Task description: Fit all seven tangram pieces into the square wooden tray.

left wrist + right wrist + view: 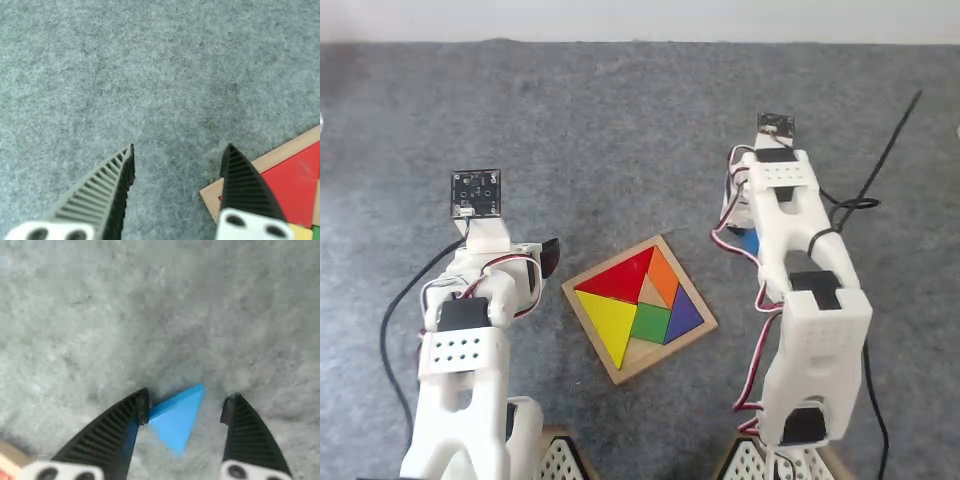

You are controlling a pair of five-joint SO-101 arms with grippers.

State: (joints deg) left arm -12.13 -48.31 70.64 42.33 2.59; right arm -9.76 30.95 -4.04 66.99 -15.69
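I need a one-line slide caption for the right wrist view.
Right gripper, jaws open, straddling the blue triangle on the grey carpet.

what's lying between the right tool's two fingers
A blue triangle piece lies on the grey carpet between the open right tool's fingers, close against one of them, as the right wrist view shows.
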